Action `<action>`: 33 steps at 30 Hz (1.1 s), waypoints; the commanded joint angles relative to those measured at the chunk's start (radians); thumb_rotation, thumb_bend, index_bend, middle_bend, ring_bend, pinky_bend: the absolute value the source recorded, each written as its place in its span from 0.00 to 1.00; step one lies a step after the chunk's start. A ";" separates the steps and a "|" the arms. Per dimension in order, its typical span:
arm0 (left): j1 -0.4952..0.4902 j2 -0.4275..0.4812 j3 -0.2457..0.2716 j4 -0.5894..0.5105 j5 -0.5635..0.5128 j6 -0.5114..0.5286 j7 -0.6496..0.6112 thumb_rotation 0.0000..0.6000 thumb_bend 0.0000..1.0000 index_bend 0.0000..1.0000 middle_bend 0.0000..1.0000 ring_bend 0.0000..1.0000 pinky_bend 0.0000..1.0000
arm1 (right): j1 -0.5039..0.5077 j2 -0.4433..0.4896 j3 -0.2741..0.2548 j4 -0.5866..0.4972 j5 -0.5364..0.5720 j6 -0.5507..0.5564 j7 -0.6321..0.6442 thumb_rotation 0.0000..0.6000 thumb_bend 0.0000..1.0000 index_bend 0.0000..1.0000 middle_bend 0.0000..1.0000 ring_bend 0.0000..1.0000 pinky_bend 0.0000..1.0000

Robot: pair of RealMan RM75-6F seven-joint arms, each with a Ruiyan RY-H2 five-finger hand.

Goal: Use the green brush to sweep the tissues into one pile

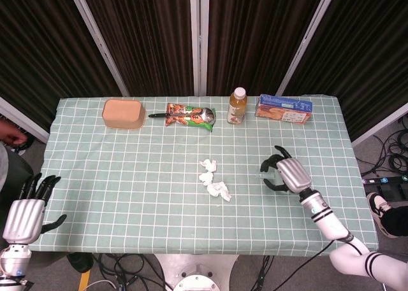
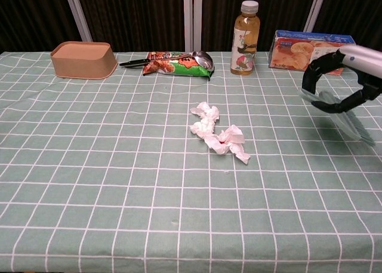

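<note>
The tissues [image 1: 214, 179] lie in one crumpled white cluster near the middle of the table [image 1: 127, 176], the pieces touching or just beside one another in a short string running from 11 o'clock to 5 o'clock; the chest view shows the same heap [image 2: 218, 132].

The right hand [image 1: 285, 174] hovers well apart from them, at 3 o'clock of the pile, with its dark fingers curled around the brush [image 2: 343, 114]. In the chest view the pale green brush slants down and outward from that hand [image 2: 352, 76] toward the right edge, blurred.

The left hand [image 1: 25, 209] hangs off the table's near-left corner, fingers spread and holding nothing.

Along the far edge, at 12 o'clock, stand a tan box [image 1: 123, 113], a snack bag [image 1: 189, 116] with a spoon [image 1: 185, 114] on it, a bottle [image 1: 237, 106] and a cracker box [image 1: 284, 109].
</note>
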 commanded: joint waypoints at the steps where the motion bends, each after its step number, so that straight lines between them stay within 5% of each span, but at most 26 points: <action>1: 0.001 0.000 0.001 0.000 0.001 0.002 -0.001 1.00 0.16 0.12 0.12 0.00 0.00 | -0.008 -0.035 -0.027 0.043 -0.008 -0.024 -0.032 1.00 0.48 0.67 0.58 0.23 0.04; 6: 0.003 -0.001 0.003 0.004 -0.002 0.001 -0.006 1.00 0.16 0.12 0.12 0.00 0.00 | -0.010 -0.038 -0.038 0.042 0.004 -0.059 -0.107 1.00 0.46 0.25 0.32 0.05 0.00; 11: -0.003 -0.004 0.001 0.010 -0.001 -0.006 -0.010 1.00 0.16 0.12 0.12 0.00 0.00 | -0.031 0.020 -0.035 -0.036 0.026 -0.049 -0.138 1.00 0.45 0.10 0.23 0.01 0.00; 16: -0.014 -0.004 -0.003 0.017 0.002 -0.016 -0.008 1.00 0.16 0.12 0.12 0.00 0.00 | -0.078 0.117 -0.029 -0.127 0.038 0.018 -0.162 1.00 0.35 0.05 0.20 0.01 0.00; 23: -0.031 -0.014 -0.016 0.030 -0.001 -0.024 0.020 1.00 0.16 0.12 0.12 0.00 0.00 | -0.230 0.261 -0.051 -0.222 -0.001 0.264 -0.148 1.00 0.34 0.04 0.16 0.00 0.00; 33: -0.056 -0.027 -0.020 0.040 0.004 -0.047 0.041 1.00 0.16 0.12 0.12 0.00 0.00 | -0.382 0.323 -0.103 -0.263 -0.049 0.428 -0.125 1.00 0.34 0.01 0.11 0.00 0.00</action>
